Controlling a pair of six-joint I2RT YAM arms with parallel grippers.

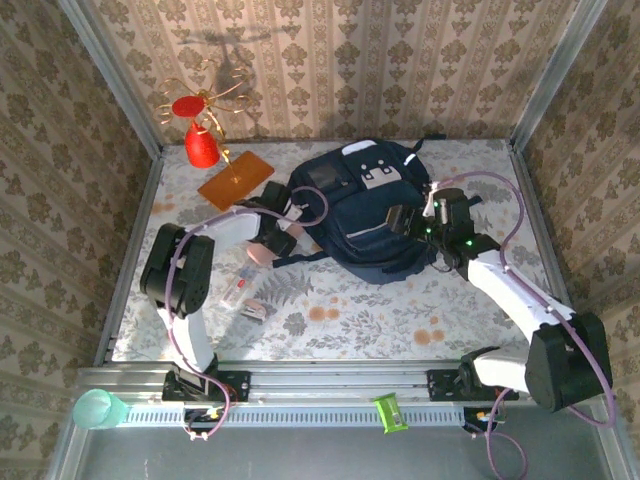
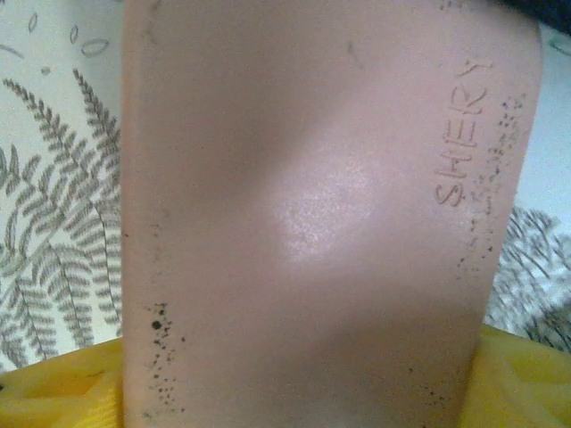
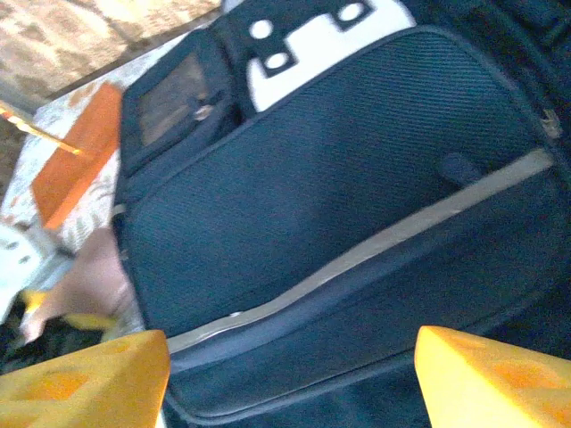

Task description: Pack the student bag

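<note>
An orange flat board [image 1: 236,180] lies on the fern-printed tablecloth [image 1: 400,310]; just past the board's far-left corner stands a red cone [image 1: 202,147], a red disc [image 1: 186,105] on gold wire above it; nearer than the board, a pale pink item [image 2: 312,223] embossed SHERY; nearer still, a small clear-and-red stick [image 1: 237,290]; well nearer again, a teal cup [image 1: 97,408] to the board's left and a small green piece [image 1: 388,413] to its right.

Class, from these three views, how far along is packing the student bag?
Done: nothing looks packed; the large navy fabric backpack lies flat on the table. In hand: the left gripper straddles a flat pink embossed piece beside it; the right gripper hovers open above the bag. Left: that piece, the orange flat board and small loose items.
</note>
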